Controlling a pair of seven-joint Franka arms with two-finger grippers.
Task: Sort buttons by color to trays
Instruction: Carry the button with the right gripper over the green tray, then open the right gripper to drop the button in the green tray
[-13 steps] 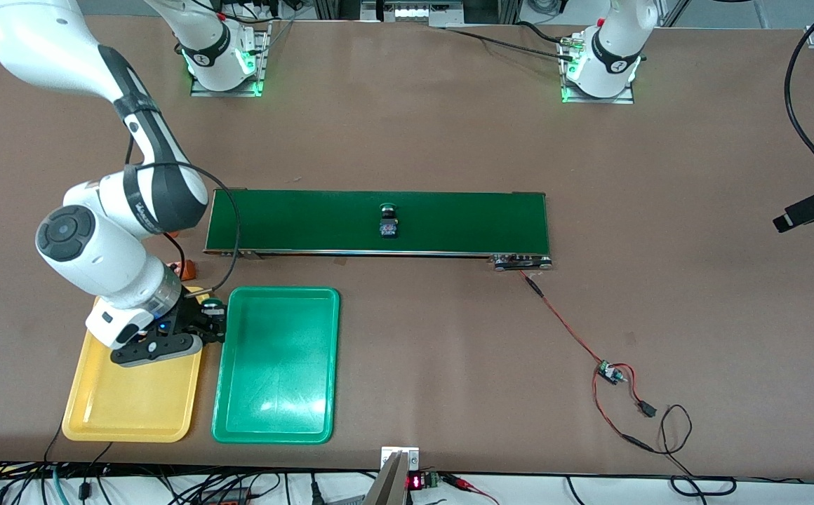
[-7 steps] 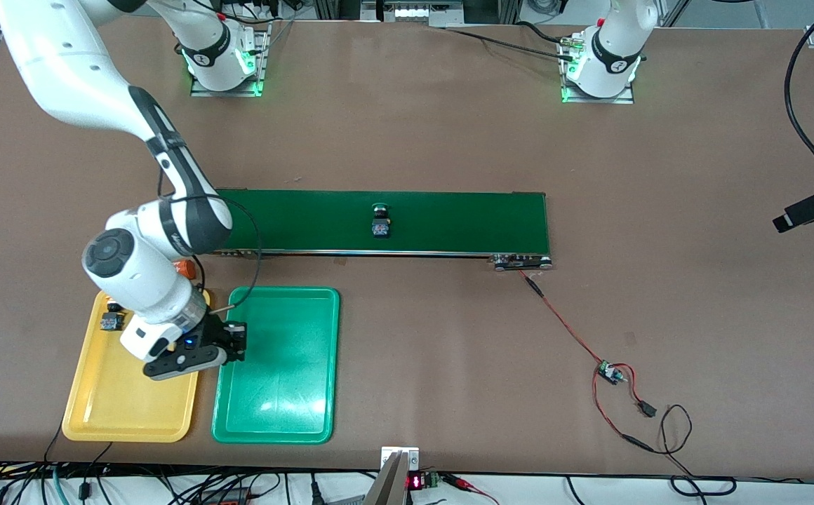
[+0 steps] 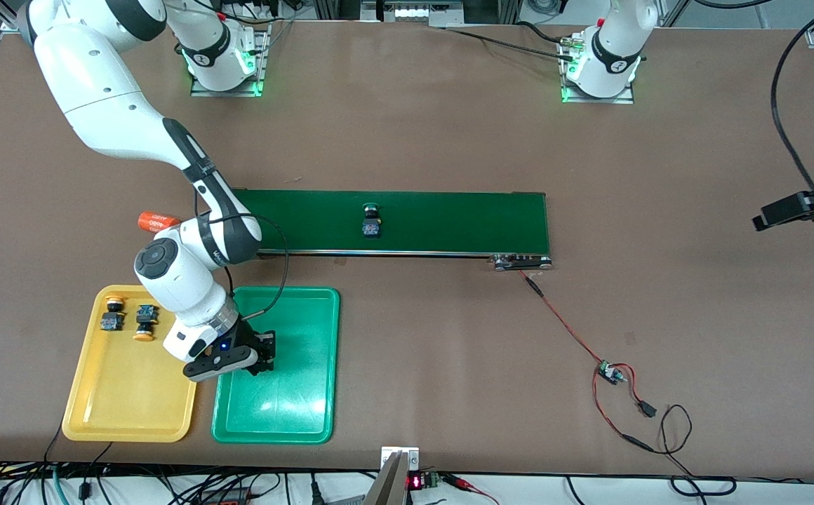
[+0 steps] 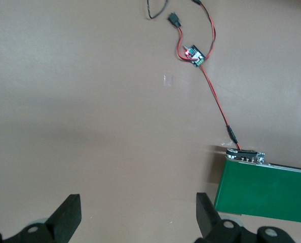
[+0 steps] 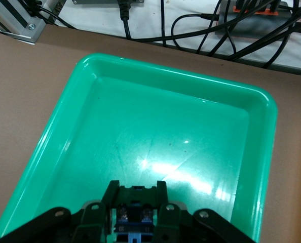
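Right gripper [image 3: 264, 348] | we are clamping a button [image 5: 134, 218] tight over the green tray [image 3: 323, 351] | left gripper [image 4: 138, 215] | we are moving in over the table, fingers spread wide

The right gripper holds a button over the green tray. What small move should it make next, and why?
Probably lower it a little and then release. The right gripper is shut on a button over the green tray, which holds none yet. Its cap colour is hidden, but both yellow-capped buttons already lie in the yellow tray.
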